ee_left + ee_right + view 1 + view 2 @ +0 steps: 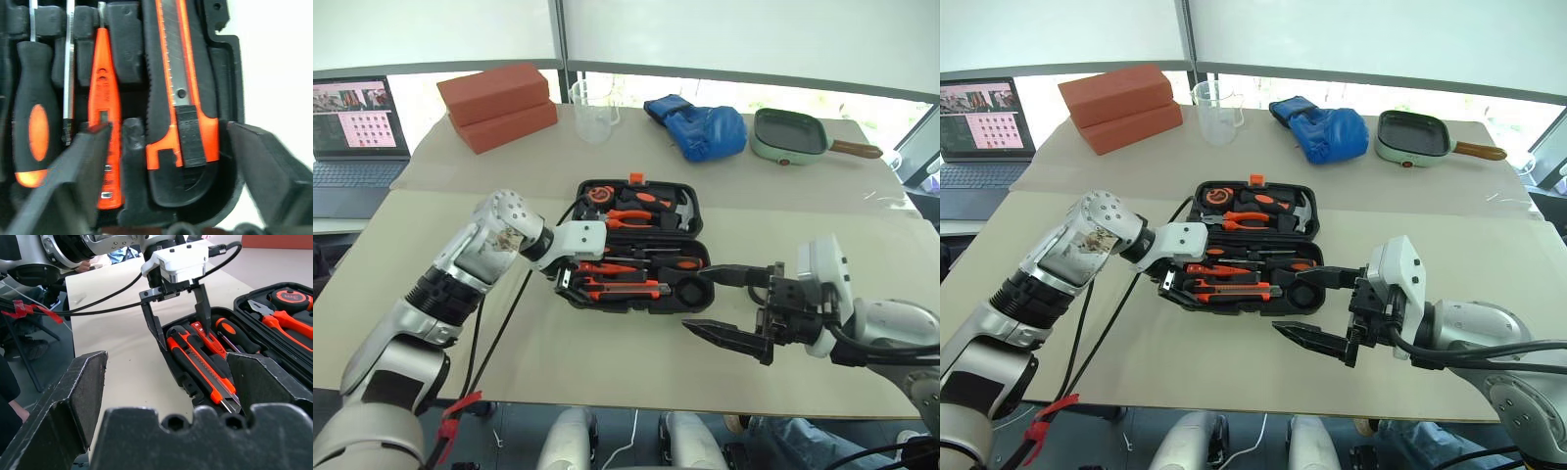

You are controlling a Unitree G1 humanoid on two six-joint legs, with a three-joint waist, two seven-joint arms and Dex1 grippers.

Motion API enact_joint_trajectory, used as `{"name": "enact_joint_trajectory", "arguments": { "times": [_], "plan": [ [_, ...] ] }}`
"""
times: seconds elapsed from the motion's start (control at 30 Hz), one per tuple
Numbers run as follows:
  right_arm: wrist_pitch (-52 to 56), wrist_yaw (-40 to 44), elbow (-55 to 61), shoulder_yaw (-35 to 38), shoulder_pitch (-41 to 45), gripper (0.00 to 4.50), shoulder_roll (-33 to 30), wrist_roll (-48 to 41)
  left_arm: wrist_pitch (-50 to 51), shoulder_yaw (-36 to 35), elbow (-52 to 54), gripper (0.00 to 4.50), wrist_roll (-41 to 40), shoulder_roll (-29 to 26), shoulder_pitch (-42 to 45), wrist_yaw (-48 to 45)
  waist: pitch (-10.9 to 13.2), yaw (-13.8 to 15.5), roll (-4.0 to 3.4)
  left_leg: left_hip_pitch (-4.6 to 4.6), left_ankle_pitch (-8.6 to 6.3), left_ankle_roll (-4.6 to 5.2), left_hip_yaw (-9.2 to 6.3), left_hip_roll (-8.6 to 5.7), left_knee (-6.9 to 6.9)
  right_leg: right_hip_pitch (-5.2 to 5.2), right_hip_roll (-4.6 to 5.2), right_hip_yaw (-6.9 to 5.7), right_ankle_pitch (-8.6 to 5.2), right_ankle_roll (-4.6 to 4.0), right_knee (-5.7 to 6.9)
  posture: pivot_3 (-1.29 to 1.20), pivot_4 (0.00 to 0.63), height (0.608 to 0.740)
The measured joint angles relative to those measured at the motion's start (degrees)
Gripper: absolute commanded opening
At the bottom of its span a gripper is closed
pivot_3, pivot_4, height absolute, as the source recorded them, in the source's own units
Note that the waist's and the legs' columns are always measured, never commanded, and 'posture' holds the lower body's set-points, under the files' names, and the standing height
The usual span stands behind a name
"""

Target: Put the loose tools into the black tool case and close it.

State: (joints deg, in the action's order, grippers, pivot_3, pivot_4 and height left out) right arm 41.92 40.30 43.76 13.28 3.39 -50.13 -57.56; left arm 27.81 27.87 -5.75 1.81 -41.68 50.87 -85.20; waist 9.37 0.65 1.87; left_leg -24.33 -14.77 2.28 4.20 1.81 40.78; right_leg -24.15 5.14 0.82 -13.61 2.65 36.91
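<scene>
The black tool case (pixel 628 306) lies open in the middle of the table. In its near half lie the orange-and-black utility knife (pixel 178 98), the slim orange tester screwdriver (pixel 101 122) and a black-and-orange screwdriver (pixel 32 122), each in a slot. A dark tape roll (pixel 691 291) sits at that half's right end. My left gripper (pixel 570 277) is open at the case's left end, its fingers (pixel 151 323) standing either side of the knife's butt and apart from it. To the right of the case, my right gripper (pixel 697 300) is open and holds nothing.
The case lid (pixel 690 233) holds orange-handled pliers (pixel 631 217), a hammer and a tape measure. At the back stand red bricks (pixel 499 106), a clear measuring cup (pixel 594 110), a blue glove (pixel 700 127) and a green pan (pixel 790 134). A laptop (pixel 352 127) is at far left.
</scene>
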Motion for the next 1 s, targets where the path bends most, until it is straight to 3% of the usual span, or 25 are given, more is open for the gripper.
{"name": "enact_joint_trajectory", "arguments": {
  "times": [0.1, 0.2, 0.53, 1.0],
  "plan": [
    [0.0, 0.0, -0.1, -0.3, 0.1, 4.50, 0.1, 0.0, 1.1, -2.1, 0.0, 4.43, -2.0, -1.0, 0.4, -1.4, 0.0, 0.0, 0.00, 0.00, 0.00, 0.00, 0.00, 0.01, 0.00, 0.00, 0.00, 0.00, 0.00, 0.00, 0.02, 0.00, 0.150, 0.738],
    [0.0, 0.0, -0.4, -0.3, 0.2, 4.50, 0.1, 0.0, 0.6, -4.1, -0.2, 3.78, -3.3, -2.0, 1.0, -2.4, 0.0, 0.0, 0.00, 0.01, 0.00, 0.00, 0.00, 0.00, 0.01, 0.01, 0.01, 0.00, 0.00, 0.00, 0.00, 0.00, 0.150, 0.738],
    [0.0, 0.2, -0.5, -0.8, 0.2, 4.50, 0.1, 0.0, -6.2, -4.1, -5.9, 0.12, -1.9, -0.1, 0.9, -0.8, 0.0, 0.1, 0.00, -0.01, 0.00, 0.00, 0.00, -0.01, 0.02, 0.01, 0.01, -0.01, 0.00, 0.00, 0.00, 0.00, 0.150, 0.738],
    [0.0, 0.3, -0.5, -0.8, -0.2, 4.50, 0.1, 0.0, -9.1, -2.2, -4.9, 0.04, 0.8, 0.1, -0.6, -1.4, 0.0, 0.1, 0.00, 0.00, 0.00, 0.00, 0.00, -0.01, 0.01, 0.03, 0.02, 0.00, 0.00, 0.00, 0.00, 0.00, 0.150, 0.738]
  ]
}}
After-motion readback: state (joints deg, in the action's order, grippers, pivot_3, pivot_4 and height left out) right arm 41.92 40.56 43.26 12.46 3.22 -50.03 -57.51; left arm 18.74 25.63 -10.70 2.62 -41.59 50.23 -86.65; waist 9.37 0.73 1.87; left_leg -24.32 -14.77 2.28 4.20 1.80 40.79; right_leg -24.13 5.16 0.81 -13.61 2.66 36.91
